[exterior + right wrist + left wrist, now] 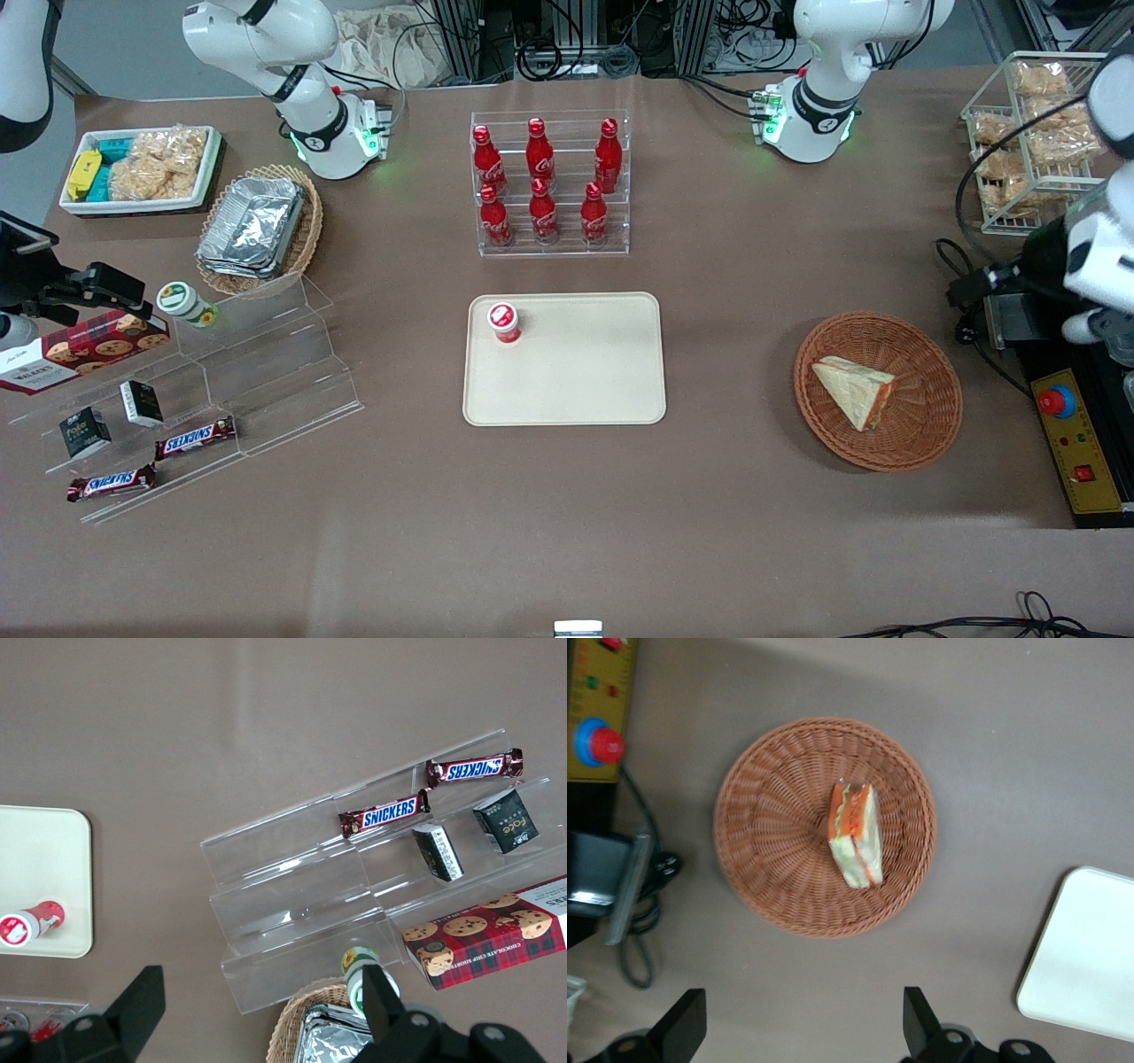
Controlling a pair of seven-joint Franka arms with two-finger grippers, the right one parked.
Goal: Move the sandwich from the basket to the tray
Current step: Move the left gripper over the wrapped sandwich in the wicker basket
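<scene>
Hanging high over the worktop with nothing in them, the jaws of the gripper (802, 1028) were spread wide. Under them sat the basket (771, 886) with the sandwich (858, 835) lying inside, not yet picked up. This looked like the reaching step. Next the jaws would need to go down and close on the bread. The tray (585, 390) lay nearby, with a red bottle (504, 322) standing in one corner to keep clear of.

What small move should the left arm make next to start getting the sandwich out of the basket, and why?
Probably lower the open gripper toward the sandwich: it hangs above the wicker basket, holding nothing, while the sandwich lies in the basket, not on the tray.
</scene>
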